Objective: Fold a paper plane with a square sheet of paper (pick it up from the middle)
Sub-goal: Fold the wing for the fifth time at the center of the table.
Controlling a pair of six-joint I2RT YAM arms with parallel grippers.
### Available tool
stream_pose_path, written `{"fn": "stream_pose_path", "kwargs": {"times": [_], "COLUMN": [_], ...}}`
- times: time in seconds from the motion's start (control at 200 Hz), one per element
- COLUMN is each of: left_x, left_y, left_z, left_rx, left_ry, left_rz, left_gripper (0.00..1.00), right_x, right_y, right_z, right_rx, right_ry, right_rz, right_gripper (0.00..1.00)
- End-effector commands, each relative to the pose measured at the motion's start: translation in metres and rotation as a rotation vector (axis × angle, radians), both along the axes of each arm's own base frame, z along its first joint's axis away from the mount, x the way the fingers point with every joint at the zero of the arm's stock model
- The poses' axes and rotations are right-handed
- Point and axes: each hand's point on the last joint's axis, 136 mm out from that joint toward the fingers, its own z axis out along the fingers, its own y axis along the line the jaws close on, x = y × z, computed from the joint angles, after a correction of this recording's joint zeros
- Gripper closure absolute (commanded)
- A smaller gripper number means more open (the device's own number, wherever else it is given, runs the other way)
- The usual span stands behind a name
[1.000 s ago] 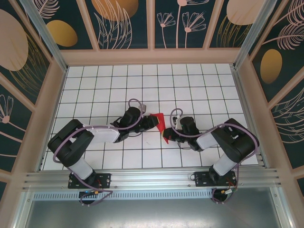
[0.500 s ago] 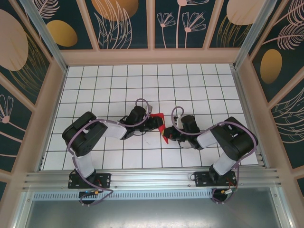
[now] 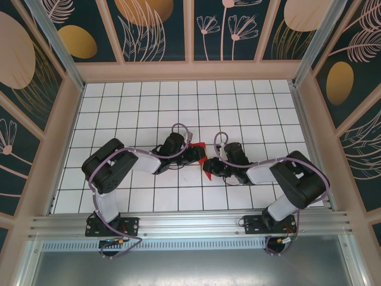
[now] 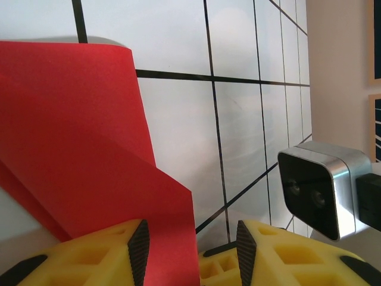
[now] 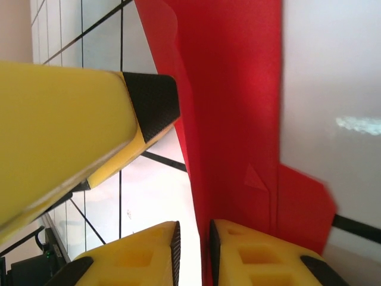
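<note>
The square sheet of paper [image 3: 200,148] is bright red and partly folded, standing on edge between my two grippers at the table's middle. In the left wrist view the red paper [image 4: 77,137] shows a diagonal folded flap. Its lower edge runs between the jaws of my left gripper [image 4: 191,253], against the left pad [image 4: 139,250], with a wide gap to the right pad. The jaws stand open. My right gripper [image 5: 193,253] is open by a narrow slit. The paper [image 5: 238,89] lies against its right pad [image 5: 213,250], clear of the left one.
White grid-tiled table [image 3: 178,107] walled by wooden frames and patterned panels. The two arms meet nose to nose. The left gripper's finger [image 5: 149,101] shows close by in the right wrist view, and the right wrist's camera [image 4: 321,190] sits just right of the left gripper.
My right gripper's jaws have parted slightly from shut on the paper. The left arm's elbow has swung in toward the middle, and less red paper shows from above.
</note>
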Motion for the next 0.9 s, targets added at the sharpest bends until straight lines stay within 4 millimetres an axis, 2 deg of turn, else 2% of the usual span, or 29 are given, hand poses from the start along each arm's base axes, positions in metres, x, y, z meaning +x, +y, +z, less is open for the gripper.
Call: {"fn": "stream_pose_path", "kwargs": {"times": [0.0,0.235,0.42,0.515,0.651,0.811,0.891], "left_x": [0.001,0.000,-0.001,-0.001,0.000,0.001,0.000], "left_y": [-0.004,-0.005,-0.005,-0.004,-0.006,-0.011,-0.012], "left_z": [-0.002,-0.004,-0.006,-0.005,0.006,0.029,0.042], "left_rx": [0.009,0.009,0.014,0.021,0.002,-0.058,-0.082], "left_ry": [-0.024,-0.020,-0.013,-0.018,-0.041,-0.090,-0.115], "left_rz": [-0.023,-0.030,-0.037,-0.037,-0.042,-0.056,-0.065], "left_gripper": [0.56,0.56,0.56,0.55,0.52,0.48,0.46], "right_x": [0.000,0.001,-0.001,-0.002,-0.009,-0.010,-0.013], "right_y": [-0.007,-0.014,-0.012,-0.013,-0.018,-0.025,-0.021], "right_z": [0.001,0.002,-0.003,-0.007,-0.014,-0.015,-0.012], "right_rx": [-0.062,-0.098,-0.100,-0.083,-0.053,-0.001,0.035], "right_ry": [-0.008,-0.010,0.015,0.042,0.099,0.138,0.146], "right_rz": [-0.017,-0.037,-0.029,-0.039,-0.071,-0.100,-0.084], "right_gripper": [0.76,0.78,0.95,1.00,1.00,1.00,1.00]}}
